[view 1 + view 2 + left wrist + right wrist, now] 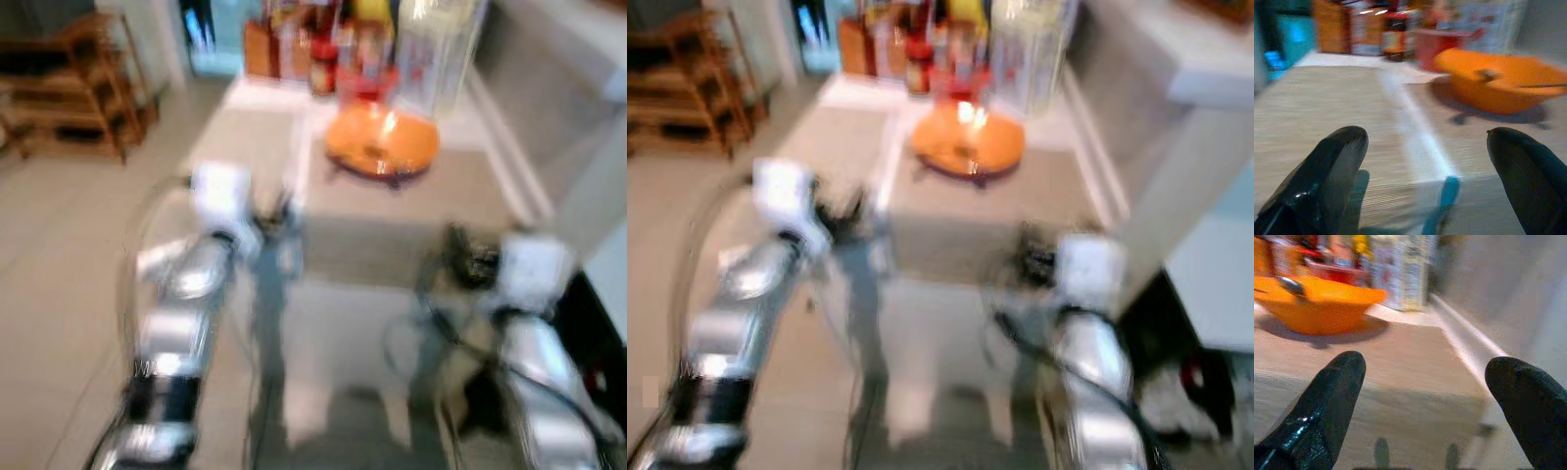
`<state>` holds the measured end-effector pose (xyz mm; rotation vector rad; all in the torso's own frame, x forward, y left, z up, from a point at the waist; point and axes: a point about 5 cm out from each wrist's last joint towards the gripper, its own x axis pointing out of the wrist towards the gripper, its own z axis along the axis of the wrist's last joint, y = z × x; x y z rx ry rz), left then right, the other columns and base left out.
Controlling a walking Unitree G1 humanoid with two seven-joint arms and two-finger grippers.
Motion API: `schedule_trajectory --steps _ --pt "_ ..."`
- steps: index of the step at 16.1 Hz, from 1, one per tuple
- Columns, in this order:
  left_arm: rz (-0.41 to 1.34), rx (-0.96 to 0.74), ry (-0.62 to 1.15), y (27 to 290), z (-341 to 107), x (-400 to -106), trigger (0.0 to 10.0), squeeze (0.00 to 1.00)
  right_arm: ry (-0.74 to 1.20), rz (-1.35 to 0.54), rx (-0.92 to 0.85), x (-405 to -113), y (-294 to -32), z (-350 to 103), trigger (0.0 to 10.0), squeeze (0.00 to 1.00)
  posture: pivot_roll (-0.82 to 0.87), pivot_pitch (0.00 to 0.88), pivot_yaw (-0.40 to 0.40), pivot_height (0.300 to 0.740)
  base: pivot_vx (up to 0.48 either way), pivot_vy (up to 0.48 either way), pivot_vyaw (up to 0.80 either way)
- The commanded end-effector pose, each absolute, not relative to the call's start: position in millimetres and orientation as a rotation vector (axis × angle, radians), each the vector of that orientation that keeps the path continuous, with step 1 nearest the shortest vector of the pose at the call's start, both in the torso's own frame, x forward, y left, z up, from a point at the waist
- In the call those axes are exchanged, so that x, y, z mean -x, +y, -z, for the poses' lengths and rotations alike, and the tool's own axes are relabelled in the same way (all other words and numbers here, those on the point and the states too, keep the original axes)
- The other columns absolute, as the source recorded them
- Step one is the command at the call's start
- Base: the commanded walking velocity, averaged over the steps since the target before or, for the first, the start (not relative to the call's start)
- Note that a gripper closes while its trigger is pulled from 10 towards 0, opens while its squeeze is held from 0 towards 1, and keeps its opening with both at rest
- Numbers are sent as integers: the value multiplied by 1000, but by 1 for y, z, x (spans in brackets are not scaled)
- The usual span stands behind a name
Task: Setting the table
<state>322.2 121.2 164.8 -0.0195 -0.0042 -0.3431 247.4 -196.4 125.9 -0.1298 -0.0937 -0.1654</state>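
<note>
Table (411, 240): a small table with 2 beige woven placemats side by side, a pale strip of bare top between them; its near edge lies behind both grippers, its right side runs along a grey wall.
Wall and counter (1205, 69): close on the right; judged the tightest side, with little room for the right arm to swing outward.
Floor (59, 255): pale tile, open on the left; a wooden shelf rack (83, 83) stands far left, well apart from the arms. Judged the freest side for stepping.
Jars and bottles (323, 44): a crowded row with a tall clear container along the far edge. Risk: a long reach past the bowl could knock them over.
Orange bowl (382, 142): the task's thing, on the right placemat toward the far side, just in front of the jars, something dark resting in it, perhaps a utensil. Risk: a bump could slide it into the bottles or tip its contents.
Left gripper (1425, 171): fingers wide apart, holding nothing, low over the near edge of the left placemat.
Right gripper (1422, 396): fingers wide apart, empty, at the near edge of the right placemat, the bowl ahead.
Teal patch (1442, 203): small, blurred, on the table top between the left fingers; it is a shadow of the gripper.
Blur: the head views are smeared, so judged positions are rough; closing in now risks striking the table top.
</note>
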Motion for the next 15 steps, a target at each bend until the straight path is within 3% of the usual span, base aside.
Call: schedule_trajectory --steps 1,9,11,13,15 --pt "324 6 -27 129 -170 -323 10000 0 -103 173 112 -248 -196 -129 10000 0 -34 0 -28 740 0 0 0" --pt "357 19 -90 124 -183 -323 10000 0 -66 133 121 -248 -188 -119 10000 0 -40 0 -21 740 331 -252 0" --pt "361 21 -92 124 -183 -323 10000 0 -55 124 111 -248 -186 -116 10000 0 -40 0 -21 740 405 -251 -750" --pt "337 22 -85 126 -182 -325 10000 0 -68 93 122 -249 -183 -117 10000 0 -39 0 -20 740 397 -262 0" --pt "295 11 -66 130 -180 -327 10000 0 -68 80 125 -250 -182 -117 10000 0 -38 0 -21 740 0 0 0"
